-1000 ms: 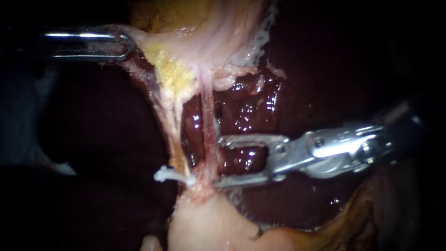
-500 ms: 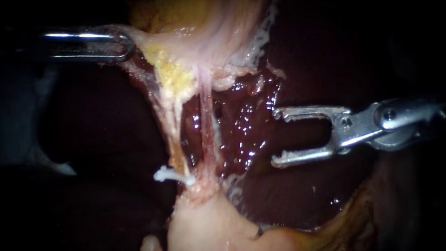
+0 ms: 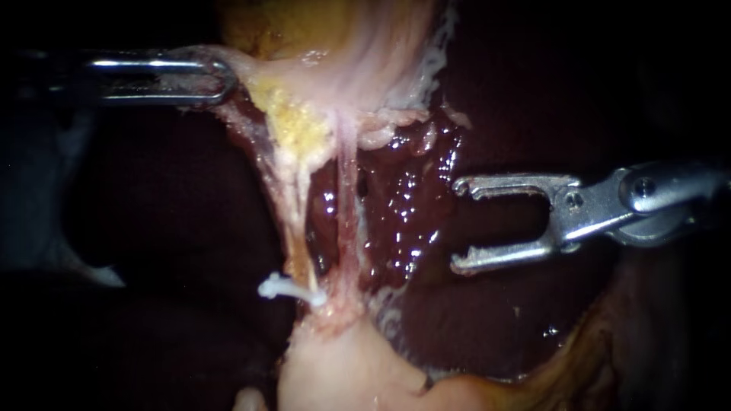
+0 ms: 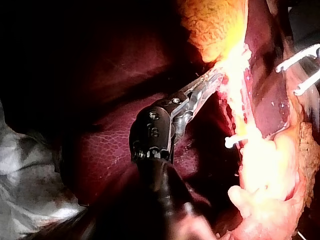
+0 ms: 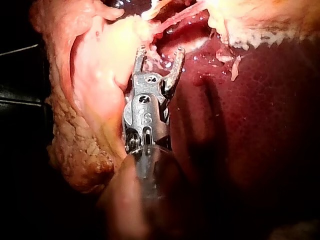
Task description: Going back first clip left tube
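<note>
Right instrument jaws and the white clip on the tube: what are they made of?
Right instrument: looks like bare polished metal, silvery with bright glints along its open jaws. Clip: probably plastic, opaque matte white, no metallic shine; too small to be sure.

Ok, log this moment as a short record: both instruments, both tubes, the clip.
left instrument: pincer shut on the pale tissue, which is stretched toward it
right instrument: pincer open, empty, over the liver, apart from both tubes
left tube: taut, one white clip across its lower end
right tube: taut, no clip visible on it
</note>
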You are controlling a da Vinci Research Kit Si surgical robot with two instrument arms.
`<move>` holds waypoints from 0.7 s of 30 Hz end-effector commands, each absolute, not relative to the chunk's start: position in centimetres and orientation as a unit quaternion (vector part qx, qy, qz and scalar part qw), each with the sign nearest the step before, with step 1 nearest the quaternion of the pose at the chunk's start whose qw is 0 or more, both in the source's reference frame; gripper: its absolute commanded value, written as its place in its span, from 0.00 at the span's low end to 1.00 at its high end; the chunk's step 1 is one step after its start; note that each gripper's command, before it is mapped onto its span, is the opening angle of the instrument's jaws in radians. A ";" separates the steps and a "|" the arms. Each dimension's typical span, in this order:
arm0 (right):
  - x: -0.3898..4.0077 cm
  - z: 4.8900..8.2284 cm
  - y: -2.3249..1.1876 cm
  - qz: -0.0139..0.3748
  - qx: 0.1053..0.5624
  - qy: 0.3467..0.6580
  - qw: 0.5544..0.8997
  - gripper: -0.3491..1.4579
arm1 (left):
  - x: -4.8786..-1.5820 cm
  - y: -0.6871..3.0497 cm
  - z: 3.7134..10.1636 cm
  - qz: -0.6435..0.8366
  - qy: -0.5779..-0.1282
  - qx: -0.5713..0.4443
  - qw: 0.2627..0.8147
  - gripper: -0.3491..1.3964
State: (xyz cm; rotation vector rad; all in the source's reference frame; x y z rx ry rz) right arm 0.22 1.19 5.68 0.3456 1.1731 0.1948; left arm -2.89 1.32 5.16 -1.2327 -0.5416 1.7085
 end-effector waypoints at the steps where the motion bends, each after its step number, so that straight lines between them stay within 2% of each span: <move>1: 0.23 5.68 1.19 0.091 0.162 0.550 0.814 0.47 | -2.93 1.29 5.19 0.698 -0.219 -0.503 0.461 0.00; 8: 0.24 5.68 1.19 0.091 0.162 0.550 0.815 0.47 | -3.09 1.18 5.35 0.703 -0.213 -0.508 0.450 0.00; 21: 0.24 5.67 1.18 0.091 0.162 0.550 0.814 0.47 | -3.09 1.18 5.37 0.706 -0.210 -0.510 0.445 0.00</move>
